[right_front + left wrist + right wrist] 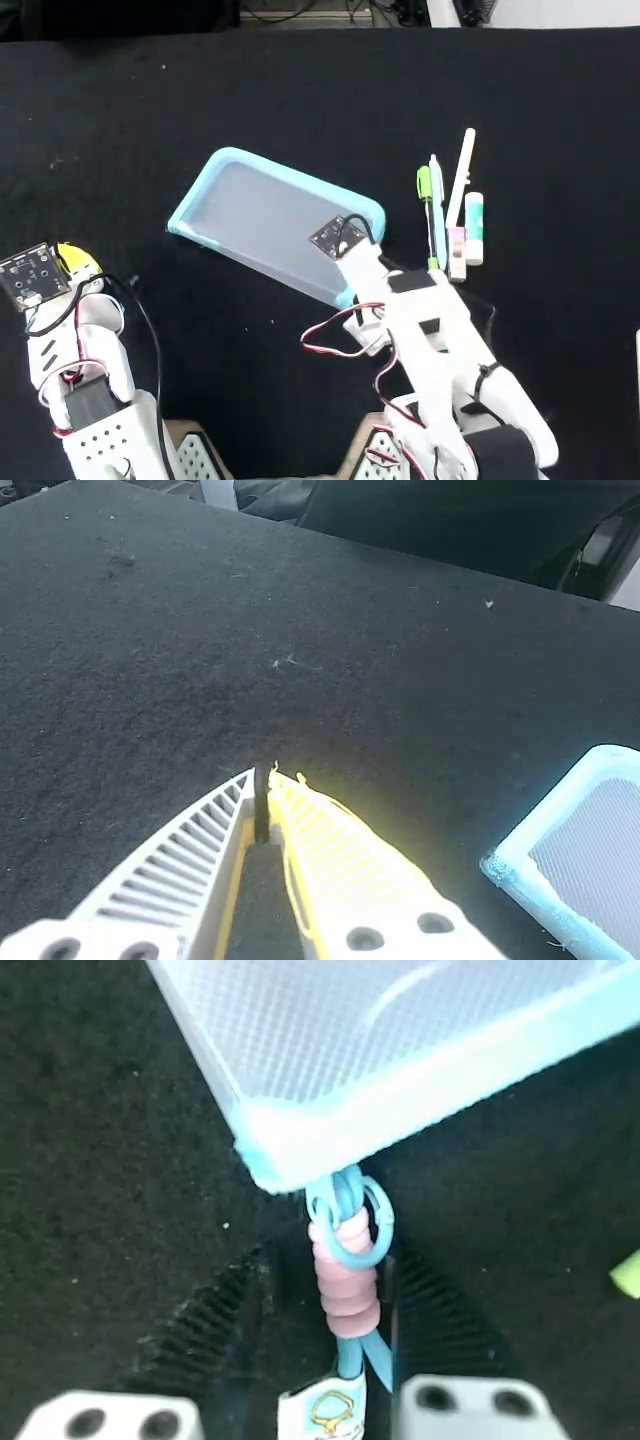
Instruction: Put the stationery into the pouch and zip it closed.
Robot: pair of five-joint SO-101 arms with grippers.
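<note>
Closest to us, the pink-beaded zip pull (345, 1295) trails from a corner of the blue-edged pouch (400, 1050). The right tool (325, 1260) straddles it, and we judge it still closing rather than pinching, though contact is hard to see. Our left tool (264, 777) is clenched on nothing over the black worktop (150, 630), near the pouch's far end. Pens (430, 215) and a glue stick (474, 228) lie just beside the pouch, outside it.

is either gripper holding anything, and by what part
Left gripper holds nothing. The zipper pull of the pouch sits in the right gripper, but whether it is clamped cannot be told.
</note>
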